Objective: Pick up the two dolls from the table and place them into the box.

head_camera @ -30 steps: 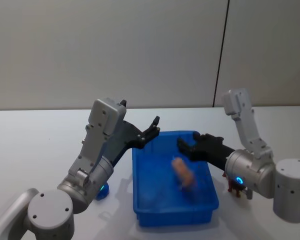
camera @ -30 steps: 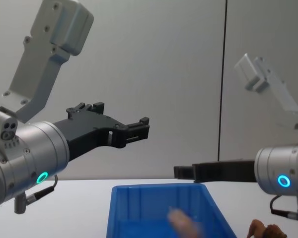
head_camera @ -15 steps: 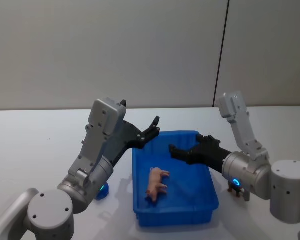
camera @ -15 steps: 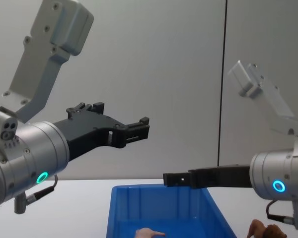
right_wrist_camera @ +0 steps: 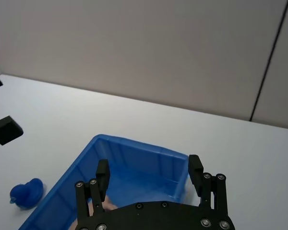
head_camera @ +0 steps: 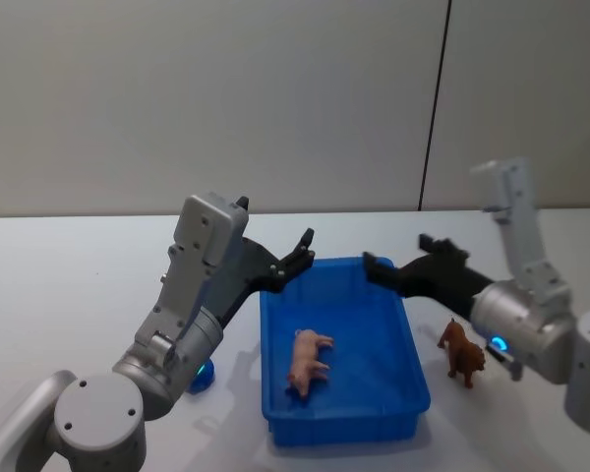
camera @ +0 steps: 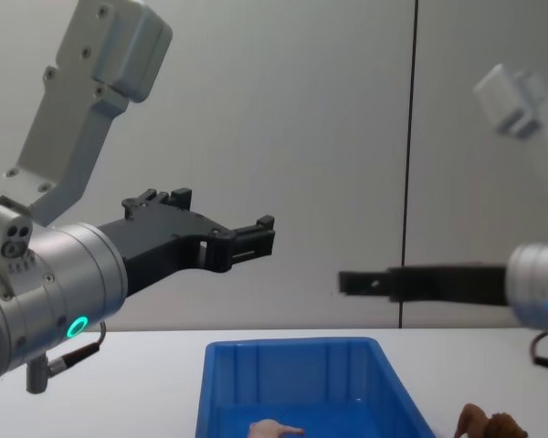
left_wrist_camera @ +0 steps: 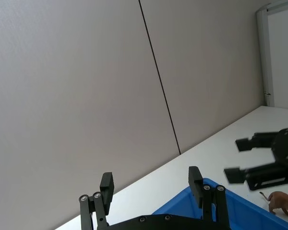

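The pale pink doll [head_camera: 308, 360] lies on its side inside the bright blue box [head_camera: 346, 430] (rectangular, thick-rimmed). The reddish-brown doll [head_camera: 462, 352] stands upright on the white table [head_camera: 69, 285], just beside the box's right wall.

A small blue toy [right_wrist_camera: 26, 193], seemingly a duck, is seen on the surface [head_camera: 59, 275], well clear of its far edge; a dark seam [head_camera: 436, 98] is seen down the grey wall [head_camera: 226, 98].
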You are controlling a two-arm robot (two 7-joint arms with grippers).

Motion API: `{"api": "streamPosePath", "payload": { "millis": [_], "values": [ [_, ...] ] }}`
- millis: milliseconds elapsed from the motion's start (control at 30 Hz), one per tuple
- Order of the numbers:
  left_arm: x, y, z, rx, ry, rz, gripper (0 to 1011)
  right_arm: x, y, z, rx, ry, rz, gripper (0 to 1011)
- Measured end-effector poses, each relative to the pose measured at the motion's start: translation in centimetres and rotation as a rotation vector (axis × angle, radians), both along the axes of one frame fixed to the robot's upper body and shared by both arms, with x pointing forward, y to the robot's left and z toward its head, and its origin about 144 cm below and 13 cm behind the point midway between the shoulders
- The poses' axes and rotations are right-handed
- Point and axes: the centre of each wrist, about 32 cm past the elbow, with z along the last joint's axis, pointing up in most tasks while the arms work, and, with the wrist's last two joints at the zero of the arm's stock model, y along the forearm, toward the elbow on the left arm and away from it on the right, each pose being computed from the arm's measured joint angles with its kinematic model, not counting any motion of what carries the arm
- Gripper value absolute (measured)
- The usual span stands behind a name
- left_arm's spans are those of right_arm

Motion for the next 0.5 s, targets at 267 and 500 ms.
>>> {"api": "streamPosePath", "payload": {
  "millis": [267,500],
  "values": [
    [0.0,0.0,0.0,0.000,0.000,0.000,1000,-1.2,-1.9,0.4,0.010,-0.016,-0.069,1001],
    [0.0,0.0,0.0,0.000,0.000,0.000,1000,-2.5,-3.0,0.4,0.000,0.033,-0.108,1001]
  ]
}}
